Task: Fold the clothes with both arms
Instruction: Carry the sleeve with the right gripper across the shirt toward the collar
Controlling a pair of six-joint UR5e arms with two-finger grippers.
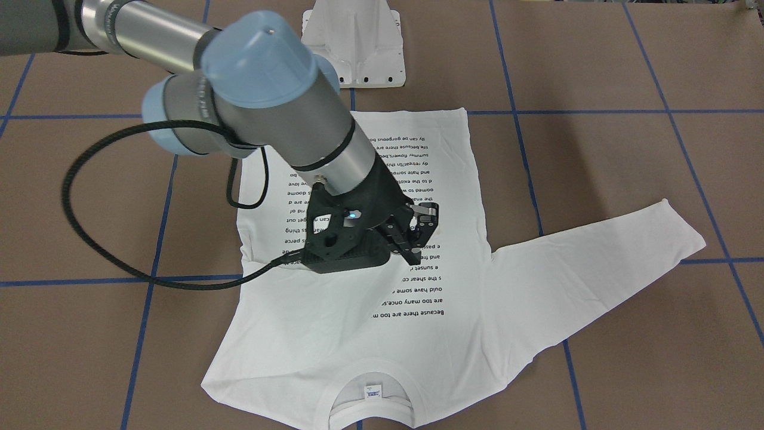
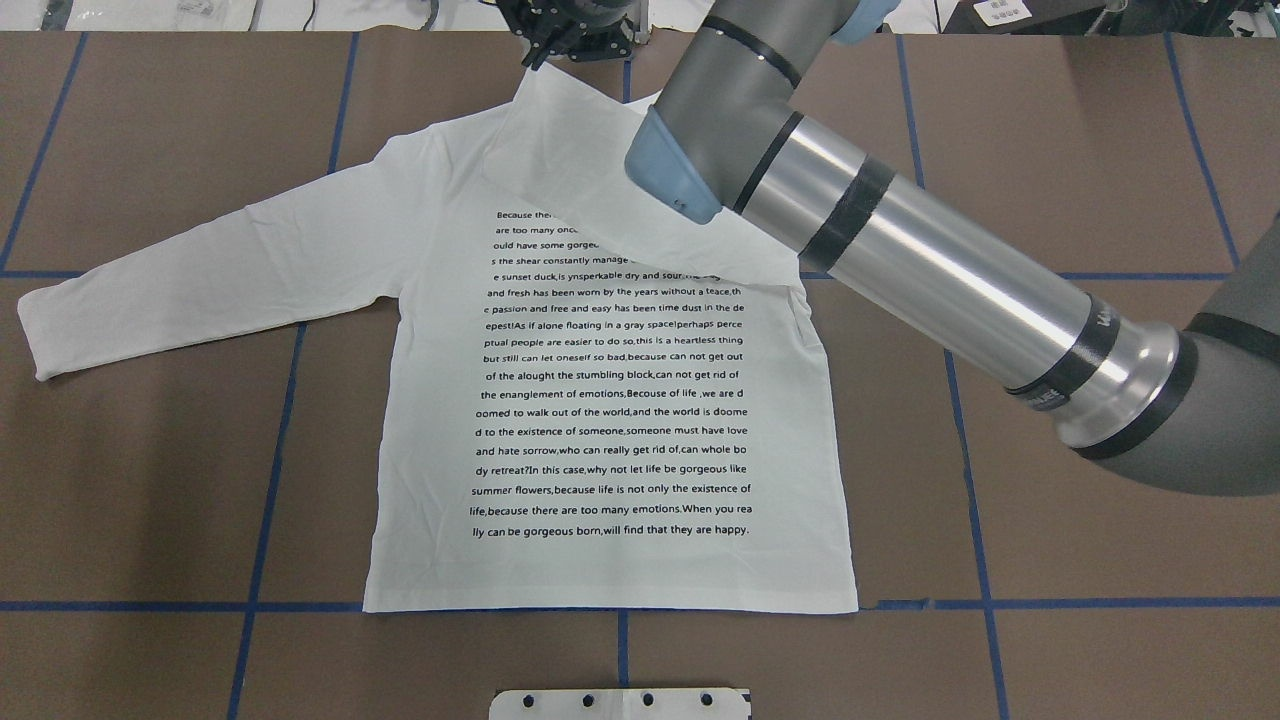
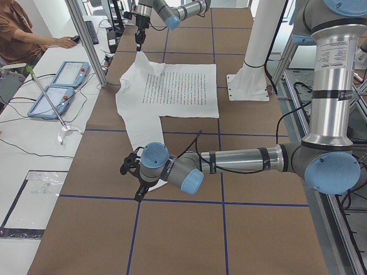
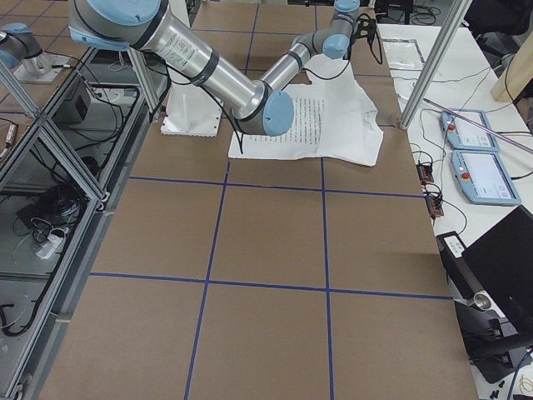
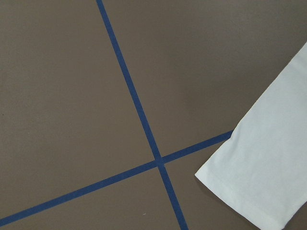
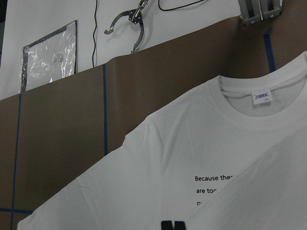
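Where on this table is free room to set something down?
Free: table bordered by spread sleeve and shirt body, on the robot's left. Crowded: collar end, right claw holding the other sleeve; right arm overhangs the right side.

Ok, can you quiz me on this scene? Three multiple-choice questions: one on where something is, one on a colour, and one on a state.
1. The shirt's collar lies:
A. right beside the pedestal
B. off the table
C. at the shirt's end far from the pedestal

2. The tape lines on the table are:
A. blue
B. red
C. yellow

3. The sleeve at the right gripper is:
A. flat, stretched out sideways
B. raised at its tip and slanting across the chest
C. rolled up

Answers:
1 C: the hem, not the collar, faces the pedestal.
2 A: every grid line is blue.
3 B: it covers the start of the text and rises to the gripper.
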